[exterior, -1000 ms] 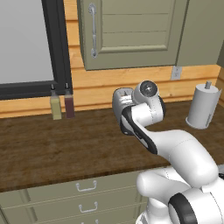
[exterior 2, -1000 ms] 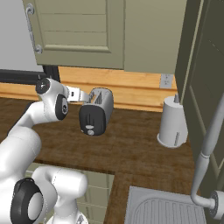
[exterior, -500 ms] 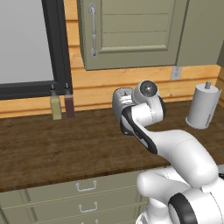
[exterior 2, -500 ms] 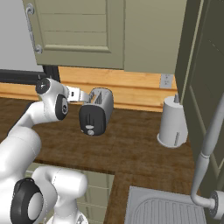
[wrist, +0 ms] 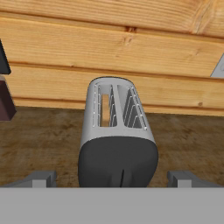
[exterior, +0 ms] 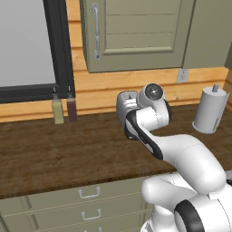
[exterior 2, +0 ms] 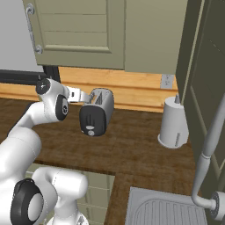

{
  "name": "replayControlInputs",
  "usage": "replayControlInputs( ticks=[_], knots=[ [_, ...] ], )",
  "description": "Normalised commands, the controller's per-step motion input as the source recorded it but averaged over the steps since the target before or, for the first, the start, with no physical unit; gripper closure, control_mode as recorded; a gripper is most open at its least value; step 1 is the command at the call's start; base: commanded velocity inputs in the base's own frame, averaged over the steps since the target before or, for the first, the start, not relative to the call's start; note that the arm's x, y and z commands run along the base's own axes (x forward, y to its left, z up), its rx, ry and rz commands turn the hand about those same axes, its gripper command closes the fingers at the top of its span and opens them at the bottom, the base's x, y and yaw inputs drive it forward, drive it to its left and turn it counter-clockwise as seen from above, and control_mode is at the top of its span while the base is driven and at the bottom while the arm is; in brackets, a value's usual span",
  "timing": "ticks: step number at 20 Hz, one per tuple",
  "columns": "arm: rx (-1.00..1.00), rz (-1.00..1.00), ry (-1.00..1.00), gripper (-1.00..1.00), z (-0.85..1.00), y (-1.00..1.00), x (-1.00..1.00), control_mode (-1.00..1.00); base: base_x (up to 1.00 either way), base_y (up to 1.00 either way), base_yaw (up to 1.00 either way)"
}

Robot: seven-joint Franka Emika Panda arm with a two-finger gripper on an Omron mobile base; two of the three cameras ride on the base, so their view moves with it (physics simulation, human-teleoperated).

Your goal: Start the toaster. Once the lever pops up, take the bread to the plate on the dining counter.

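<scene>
On the dark wooden worktop (exterior 2: pixel 140 145), against the timber backsplash, the toaster (exterior 2: pixel 97 112) is standing with its black end face turned toward the arm, and the bread (wrist: pixel 105 110) is sitting in the left slot as the hand camera sees it. The gripper (wrist: pixel 112 178) is hovering just in front of that end face, its fingertips (wrist: pixel 41 178) spread wide on either side of the toaster body. The lever (exterior 2: pixel 90 132) is showing as a small pale tab low on the face. Judging from this, the arm should be lowering one finger onto the tab and pressing straight down along the slot, without shoving the toaster backward. A paper-towel roll (exterior 2: pixel 172 123) is standing well to the right.
</scene>
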Motion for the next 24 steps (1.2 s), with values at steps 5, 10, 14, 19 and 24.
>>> replayControlInputs(
  ticks=[5,10,14,19,24],
  knots=[
    [0.0,0.0,0.0,-1.0,0.0,0.0,0.0,-1.0,0.0,0.0,0.0],
    [0.0,0.0,0.0,-1.0,0.0,0.0,0.0,-1.0,0.0,0.0,0.0],
    [0.0,0.0,0.0,-1.0,0.0,0.0,0.0,-1.0,0.0,0.0,0.0],
    [0.0,0.0,0.0,-1.0,0.0,0.0,0.0,-1.0,0.0,0.0,0.0],
    [0.0,0.0,0.0,-1.0,0.0,0.0,0.0,-1.0,0.0,0.0,0.0]
  ],
)
